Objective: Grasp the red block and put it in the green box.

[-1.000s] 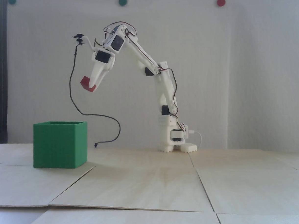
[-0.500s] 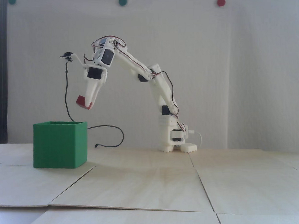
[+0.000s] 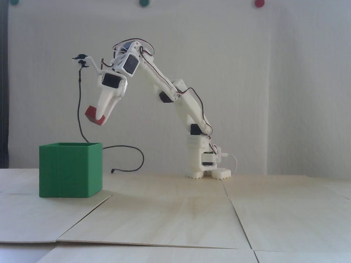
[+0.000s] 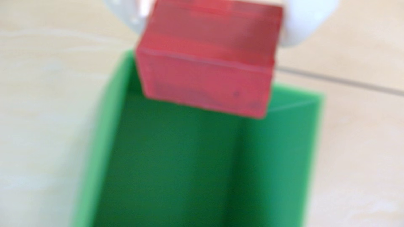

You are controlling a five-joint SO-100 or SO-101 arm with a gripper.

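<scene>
Pincer (image 3: 99, 118) angled down-left, clamped on the red block (image 3: 91, 113), above the green box (image 3: 70, 172).

The red block (image 3: 92, 114) hangs above the green box's (image 3: 70, 169) right rim.

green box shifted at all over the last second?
No. The green box sits in the same spot against the table seam in the fixed view.
</scene>
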